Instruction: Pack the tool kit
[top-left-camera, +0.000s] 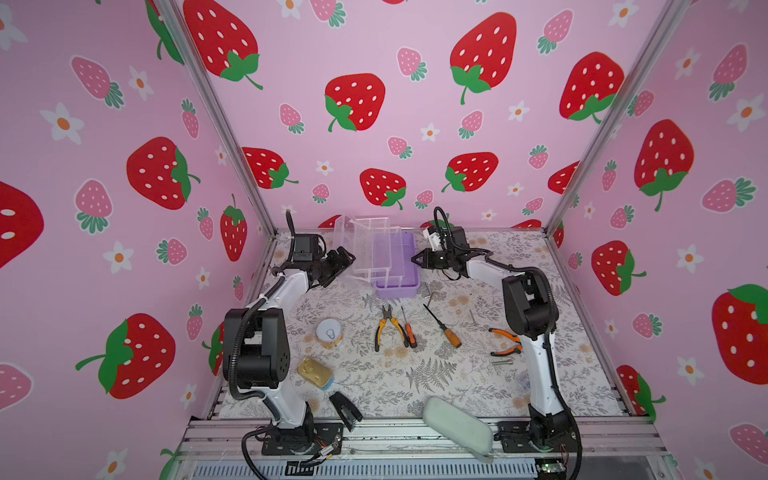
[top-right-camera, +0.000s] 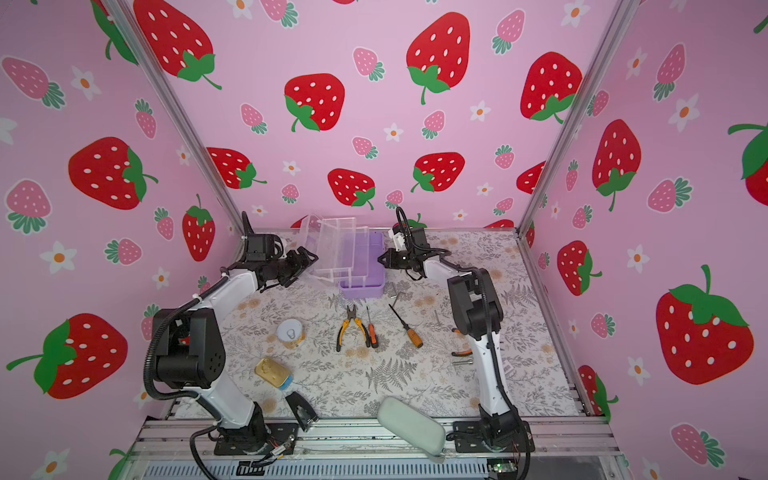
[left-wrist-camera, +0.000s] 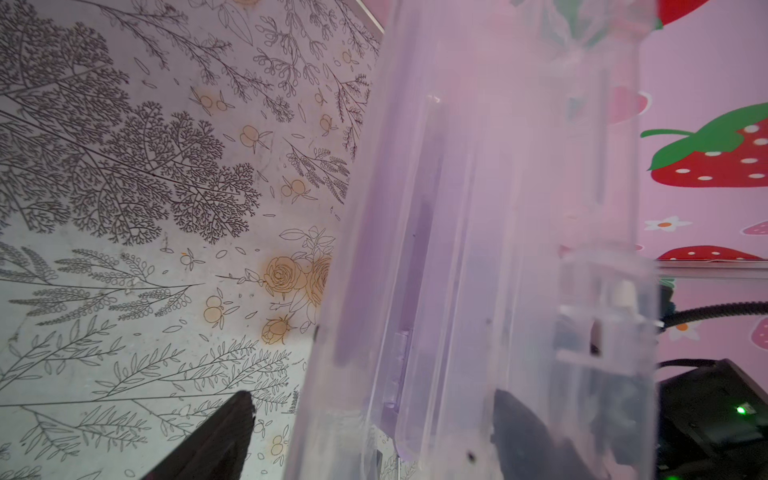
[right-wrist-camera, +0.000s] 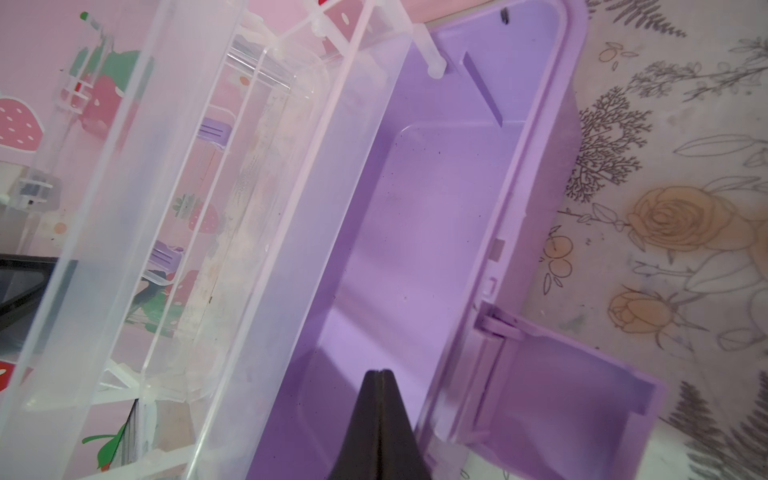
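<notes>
None of the pliers (top-left-camera: 388, 328) or screwdrivers (top-left-camera: 443, 327) before the open, empty case (top-left-camera: 395, 287) is packed; left tool (top-left-camera: 344, 266) released, right tool (top-left-camera: 416, 260) clenched on nothing.

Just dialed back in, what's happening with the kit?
The case sits open at the back, its base looking empty. The left gripper is open, jaws astride the clear lid; the right gripper is shut, tip over the base. The pliers and screwdrivers lie unpacked on the table.

The lilac case (top-left-camera: 397, 289) stands open, its clear lid (top-left-camera: 365, 245) tipped up to the left; orange-handled pliers (top-left-camera: 388, 328), two screwdrivers (top-left-camera: 444, 327) and hex keys (top-left-camera: 428, 291) lie loose just in front.
</notes>
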